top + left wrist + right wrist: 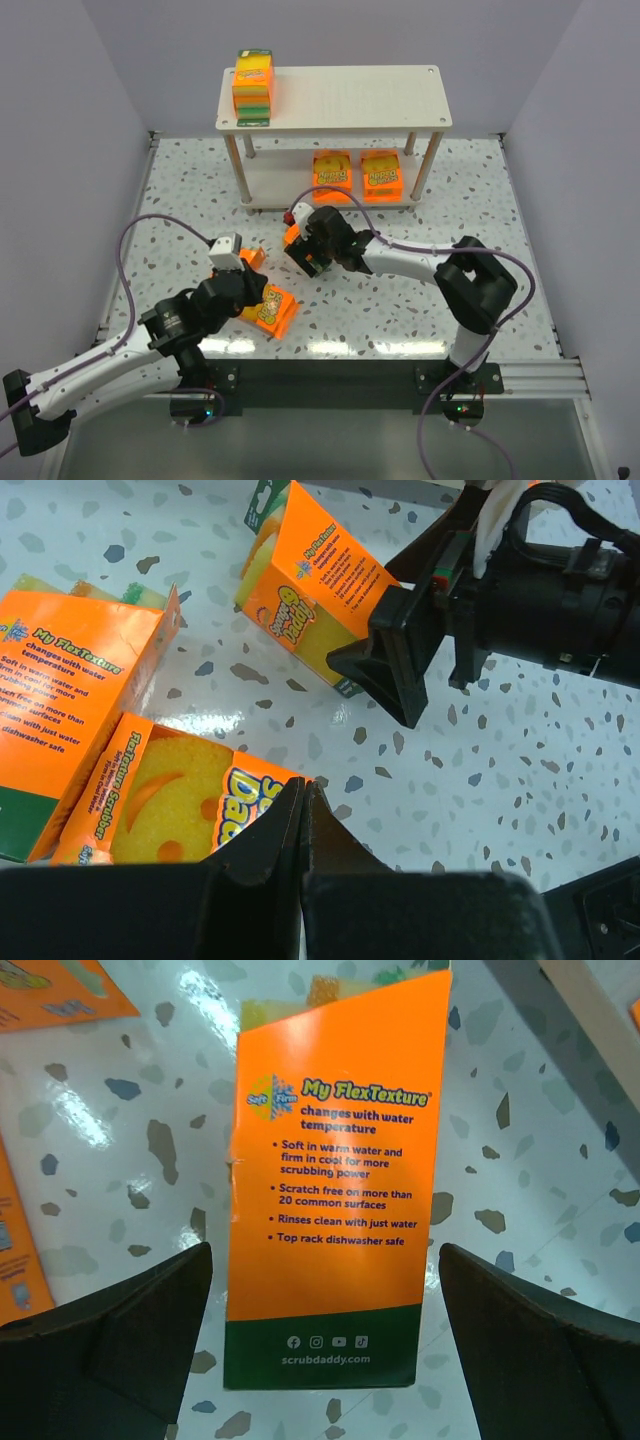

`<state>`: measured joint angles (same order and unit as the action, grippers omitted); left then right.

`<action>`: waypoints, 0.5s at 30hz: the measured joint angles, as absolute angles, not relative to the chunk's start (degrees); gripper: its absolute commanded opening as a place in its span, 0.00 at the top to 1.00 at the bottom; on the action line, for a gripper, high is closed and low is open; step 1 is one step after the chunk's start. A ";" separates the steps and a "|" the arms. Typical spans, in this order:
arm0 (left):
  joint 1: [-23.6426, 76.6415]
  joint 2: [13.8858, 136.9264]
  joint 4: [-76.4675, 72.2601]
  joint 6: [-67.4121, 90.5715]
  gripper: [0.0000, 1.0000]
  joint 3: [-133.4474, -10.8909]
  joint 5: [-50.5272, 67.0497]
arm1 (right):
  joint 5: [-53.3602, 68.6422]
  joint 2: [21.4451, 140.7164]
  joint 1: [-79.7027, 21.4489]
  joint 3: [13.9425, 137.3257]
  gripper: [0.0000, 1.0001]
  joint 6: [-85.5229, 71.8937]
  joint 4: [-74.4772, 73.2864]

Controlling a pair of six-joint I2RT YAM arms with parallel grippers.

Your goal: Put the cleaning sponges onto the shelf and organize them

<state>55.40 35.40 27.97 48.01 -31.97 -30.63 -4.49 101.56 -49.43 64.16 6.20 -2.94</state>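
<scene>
One orange sponge pack [253, 85] stands on the left end of the shelf's top board [350, 95]. Two packs [333, 172] [381, 175] lie on the lower board. My right gripper [303, 250] [325, 1305] is open, its fingers [120, 1330] on either side of an upright pack [335, 1180] [292, 236] without touching it. My left gripper [255, 285] [303, 790] is shut and empty. Its tips sit over the edge of a flat pack showing a yellow sponge [170, 800] [270, 308]. Another pack [80, 690] [250, 258] lies just beside it.
The shelf stands at the far middle of a speckled white table [180, 200] with grey walls on three sides. In the left wrist view the right gripper [400, 670] sits against the upright pack [310, 590]. Cables loop over both arms.
</scene>
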 measured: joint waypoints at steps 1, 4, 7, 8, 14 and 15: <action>55.40 35.35 28.01 48.03 1.00 -31.97 -30.57 | -5.10 102.32 -49.25 64.27 0.01 6.07 -3.20; 55.40 34.76 28.27 48.03 1.00 -31.97 -30.39 | -6.55 103.57 -48.69 64.27 0.01 5.58 -3.57; 55.40 34.41 28.36 48.07 1.00 -31.97 -30.39 | -5.52 103.77 -47.90 64.38 0.08 5.13 -3.81; 55.40 34.41 28.34 48.34 1.00 -31.97 -30.39 | -4.51 103.77 -47.51 64.45 0.14 4.89 -4.01; 55.40 34.87 28.34 48.47 1.00 -31.94 -30.15 | 5.04 103.77 -44.42 64.79 0.61 2.85 -6.24; 55.40 34.94 28.32 48.45 1.00 -31.97 -30.15 | 7.01 103.77 -43.88 65.01 0.63 2.44 -6.74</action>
<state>55.40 34.94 28.32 48.45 -31.97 -30.15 7.01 103.77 -43.88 65.01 2.44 -6.74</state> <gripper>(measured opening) 0.014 0.598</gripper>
